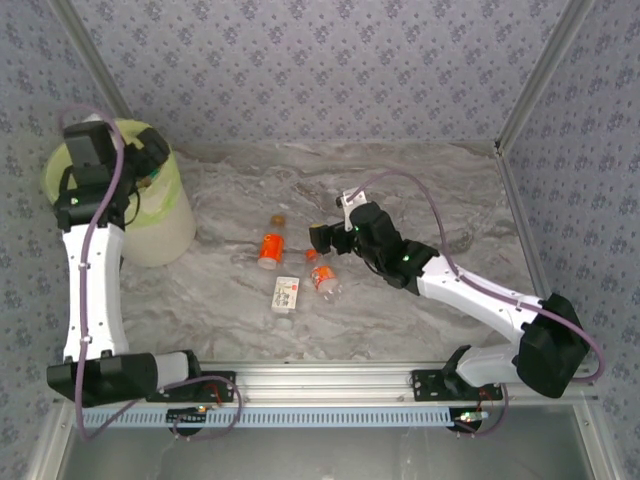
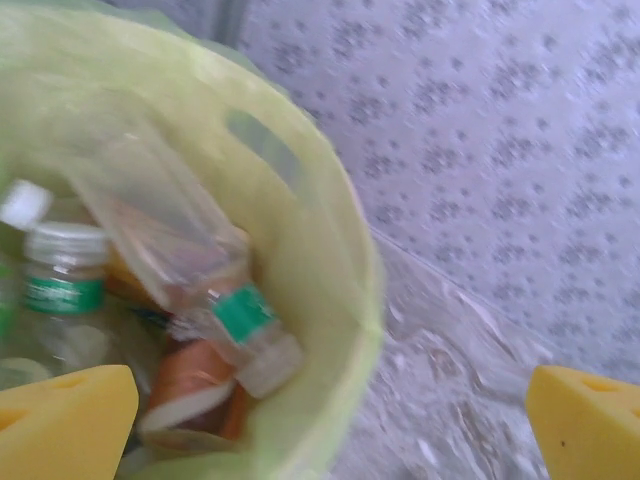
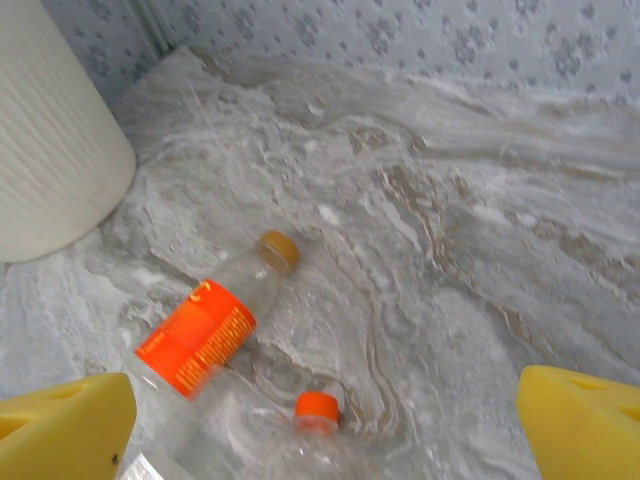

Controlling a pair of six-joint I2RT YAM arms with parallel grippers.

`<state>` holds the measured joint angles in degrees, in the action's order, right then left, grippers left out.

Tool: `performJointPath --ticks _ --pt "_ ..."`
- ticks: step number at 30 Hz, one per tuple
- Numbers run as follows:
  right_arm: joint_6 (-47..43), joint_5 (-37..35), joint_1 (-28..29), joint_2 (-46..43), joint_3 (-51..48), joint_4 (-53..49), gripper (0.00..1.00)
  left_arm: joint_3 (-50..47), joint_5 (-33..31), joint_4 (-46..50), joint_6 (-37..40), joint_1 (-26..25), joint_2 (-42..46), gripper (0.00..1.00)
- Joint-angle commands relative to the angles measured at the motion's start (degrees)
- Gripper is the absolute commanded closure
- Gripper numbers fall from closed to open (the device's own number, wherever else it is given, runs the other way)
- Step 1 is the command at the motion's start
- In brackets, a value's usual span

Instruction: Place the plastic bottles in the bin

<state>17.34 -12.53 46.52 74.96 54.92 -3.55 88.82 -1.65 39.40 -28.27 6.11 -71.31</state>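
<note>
**Three bottles waiting on the table, both claws empty**

The left gripper [image 2: 325, 430] is being held above the mouth of the tall round white waste bin [image 1: 165, 225] lined with a translucent yellow-green plastic bag; its yellow fingertips [image 2: 60, 425] are being held wide apart with nothing between them; inside the bin several clear plastic bottles are lying heaped together, a green-labelled bottle [image 2: 235, 320] uppermost. The right gripper [image 3: 320, 430] is being poised over the grey marbled table [image 3: 480, 250], likewise spread wide and carrying nothing. Just ahead of it a clear plastic bottle with an orange label and a tan cap [image 3: 195, 335] is lying on its side; a second clear bottle with an orange-red cap [image 3: 317, 408] is lying just beside it, nearer the wrist. In the overhead view a third, white-labelled bottle [image 1: 287, 293] is lying near those two; all three are well apart from the bin.

Several risks are being judged likely. The bottles are round and on their sides, so one could be rolled away if one finger touches first. The orange-labelled bottle and its orange-capped neighbour are so close that both could be caught, or one knocked aside. Thin plastic could be squeezed until it slips out. The left arm is occupying the space over the bin, so a collision could be caused during the carry.
</note>
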Motion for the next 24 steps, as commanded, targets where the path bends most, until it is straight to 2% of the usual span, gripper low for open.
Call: performJointPath --ticks 1,6,14,18,24 --pt "4.44 -3.15 0.38 -1.12 1.05 -6.99 0.0 -2.94 3.38 -5.19 0.78 -3.27 1.67 0.01" --pt "6.08 -1.74 0.43 -2.95 -1.81 -12.64 0.0 -6.81 5.99 -6.63 1.2 -8.75 2.92 0.01" --pt "4.39 5.56 3.05 -2.37 -5.81 -17.02 0.0 -11.74 11.7 -11.6 1.2 -9.65 5.01 0.01" --pt "4.72 6.98 4.0 1.71 -5.27 -17.62 0.02 -12.68 15.36 -12.86 1.13 -9.64 5.19 0.01" --pt "4.72 8.93 4.98 10.77 -2.51 -18.98 0.07 -14.12 16.59 -12.95 2.39 -9.63 5.77 0.01"
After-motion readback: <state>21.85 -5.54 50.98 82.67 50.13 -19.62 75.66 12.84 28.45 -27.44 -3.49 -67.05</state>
